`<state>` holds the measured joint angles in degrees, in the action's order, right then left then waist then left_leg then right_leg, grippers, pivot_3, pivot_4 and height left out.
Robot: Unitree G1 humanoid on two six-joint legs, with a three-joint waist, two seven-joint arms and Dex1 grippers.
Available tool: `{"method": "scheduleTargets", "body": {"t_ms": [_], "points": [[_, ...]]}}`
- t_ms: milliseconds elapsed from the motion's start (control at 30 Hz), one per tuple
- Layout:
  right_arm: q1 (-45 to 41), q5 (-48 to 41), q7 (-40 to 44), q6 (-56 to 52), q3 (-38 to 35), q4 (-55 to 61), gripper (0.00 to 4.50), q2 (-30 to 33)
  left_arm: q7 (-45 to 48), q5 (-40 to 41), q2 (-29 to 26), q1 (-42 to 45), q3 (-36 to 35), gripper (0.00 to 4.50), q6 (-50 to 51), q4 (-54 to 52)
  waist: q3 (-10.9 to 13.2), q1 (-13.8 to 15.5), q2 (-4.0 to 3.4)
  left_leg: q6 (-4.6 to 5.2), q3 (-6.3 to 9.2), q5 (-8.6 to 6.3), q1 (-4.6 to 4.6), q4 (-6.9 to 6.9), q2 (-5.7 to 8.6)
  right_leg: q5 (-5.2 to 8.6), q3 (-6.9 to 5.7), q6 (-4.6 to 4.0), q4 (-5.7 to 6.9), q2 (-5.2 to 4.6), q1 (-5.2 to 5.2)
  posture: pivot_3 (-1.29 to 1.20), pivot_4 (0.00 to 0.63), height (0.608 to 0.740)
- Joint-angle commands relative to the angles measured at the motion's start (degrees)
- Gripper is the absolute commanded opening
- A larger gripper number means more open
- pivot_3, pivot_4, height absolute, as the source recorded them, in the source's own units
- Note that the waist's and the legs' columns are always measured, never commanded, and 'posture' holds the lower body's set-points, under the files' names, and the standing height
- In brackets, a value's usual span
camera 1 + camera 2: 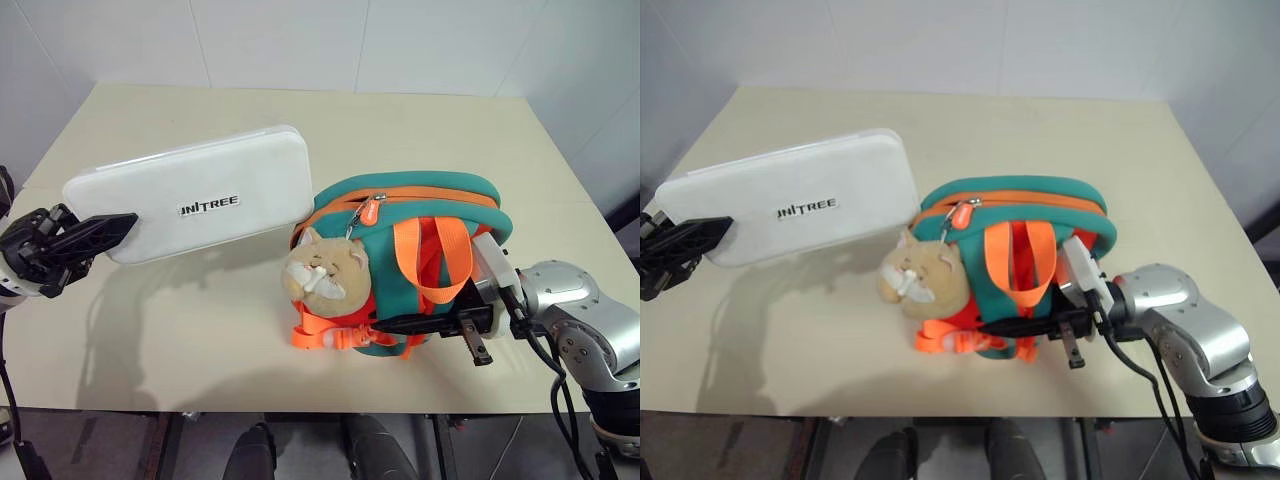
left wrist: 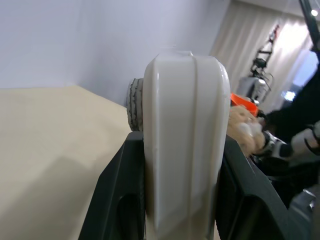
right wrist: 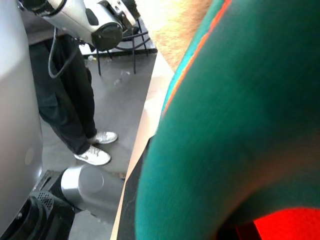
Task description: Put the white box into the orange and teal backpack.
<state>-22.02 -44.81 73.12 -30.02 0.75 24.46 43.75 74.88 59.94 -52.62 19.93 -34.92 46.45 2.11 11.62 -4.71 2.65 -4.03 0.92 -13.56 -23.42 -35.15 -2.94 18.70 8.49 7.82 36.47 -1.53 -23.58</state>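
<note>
Your left gripper (image 1: 85, 238) is clamped on the short end of the box (image 1: 195, 195), one black finger on each broad face; the left wrist view confirms the white edge wedged between both fingers (image 2: 117, 200). The box is held clear of the table (image 1: 180, 330), lettered face toward you, casting a shadow on the tabletop beneath it. From the table's centre it sits at about nine to ten o'clock, its far end reaching toward the backpack (image 1: 410, 265) without touching it. The backpack lies on its side near the front edge, at roughly five o'clock from centre, zipper line uppermost and appearing shut, though the view is too coarse to be sure. The plush head (image 1: 322, 272) faces nine o'clock, with orange webbing (image 1: 330, 332) bunched beneath it. Your right gripper (image 1: 420, 325) has its jaws closed at the pack's lower side, apparently pinching teal fabric or strap; the right wrist view shows teal material pressed close against the camera. A person's legs and white shoes (image 3: 95, 150) stand on the floor beyond the table.
</note>
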Motion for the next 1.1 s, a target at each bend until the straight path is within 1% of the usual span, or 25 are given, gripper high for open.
{"method": "scheduleTargets", "body": {"t_ms": [33, 233, 367, 500, 633, 767, 833, 933, 1100], "points": [[-0.08, -2.02, -0.54, 1.33, -2.54, 1.66, 0.0, -1.04, 2.21, 2.19, -1.91, 0.72, -0.45, 1.29, 0.66, -2.34, 0.0, 0.01, 0.0, 0.0, 0.0, 0.0, 0.0, -0.01, 0.0, 0.0, 0.0, 0.0, 0.02, 0.0, 0.0, 0.0, 0.15, 0.74], [-0.33, -1.29, -0.9, 1.56, -2.57, 1.22, 0.0, -1.7, 4.75, 0.26, -2.9, 1.14, 1.99, 1.29, -0.97, -2.13, 0.0, 0.04, 0.0, 0.0, 0.0, 0.01, 0.04, -0.04, 0.0, 0.01, 0.0, -0.01, 0.06, 0.0, 0.02, 0.0, 0.15, 0.74], [-0.61, -0.86, -1.07, 1.8, -2.28, 0.97, 0.0, -2.04, 9.27, -5.29, -4.19, 1.28, 6.85, 1.29, -6.38, -1.46, 0.0, 0.06, 0.0, 0.0, 0.0, 0.01, 0.03, -0.04, 0.0, 0.01, 0.0, -0.01, 0.06, 0.01, 0.02, 0.0, 0.15, 0.74], [-1.12, -0.43, -1.08, 2.15, -1.84, 0.48, 0.0, -2.4, 11.65, -11.29, -4.75, 6.57, 13.1, 1.29, -12.12, 0.96, 0.0, 0.19, 0.0, 0.0, 0.0, 0.02, 0.04, -0.04, 0.0, 0.01, -0.01, -0.02, 0.08, 0.03, 0.02, 0.0, 0.15, 0.74], [-1.32, -0.09, -1.08, 2.33, -1.7, 0.27, 0.0, -2.71, 11.31, -16.05, -4.31, 12.42, 18.32, 1.29, -15.37, 2.56, 0.0, 0.33, 0.0, 0.0, -0.01, 0.02, 0.04, -0.08, 0.01, 0.0, 0.01, 0.0, 0.1, 0.03, 0.04, 0.0, 0.15, 0.74], [-1.42, 0.3, -1.39, 2.26, -1.53, 0.16, 0.0, -3.04, 6.4, -22.32, -2.12, 20.38, 26.05, 1.29, -16.57, 0.88, 0.0, 0.4, 0.0, 0.0, 0.0, 0.02, 0.03, -0.1, 0.01, 0.0, 0.01, 0.01, 0.15, 0.05, 0.03, 0.0, 0.15, 0.74], [-1.47, 0.4, -1.4, 2.24, -1.49, 0.05, 0.0, -3.1, 4.89, -23.55, -0.99, 22.55, 27.67, 1.29, -16.37, 0.54, 0.0, 0.36, 0.0, 0.0, 0.01, 0.02, 0.03, -0.16, 0.01, 0.0, 0.01, 0.03, 0.19, 0.06, 0.05, 0.0, 0.15, 0.74], [-1.53, 0.65, -1.5, 2.37, -1.37, -0.23, 0.0, -3.37, 0.74, -25.74, 3.18, 27.2, 31.47, 1.29, -15.57, -0.6, 0.0, 0.47, 0.0, 0.0, 0.02, 0.02, 0.02, -0.32, 0.01, 0.01, 0.03, 0.06, 0.37, 0.09, 0.04, 0.0, 0.15, 0.74], [-1.97, 0.94, -1.6, 2.53, -1.04, -0.78, 0.0, -4.04, -3.54, -26.73, 11.43, 31.17, 36.54, 1.28, -14.07, -3.02, 0.0, 0.64, 0.0, 0.01, 0.04, 0.02, 0.02, -0.66, 0.02, -0.02, 0.07, 0.14, 0.57, 0.1, 0.11, 0.0, 0.15, 0.74]]}}
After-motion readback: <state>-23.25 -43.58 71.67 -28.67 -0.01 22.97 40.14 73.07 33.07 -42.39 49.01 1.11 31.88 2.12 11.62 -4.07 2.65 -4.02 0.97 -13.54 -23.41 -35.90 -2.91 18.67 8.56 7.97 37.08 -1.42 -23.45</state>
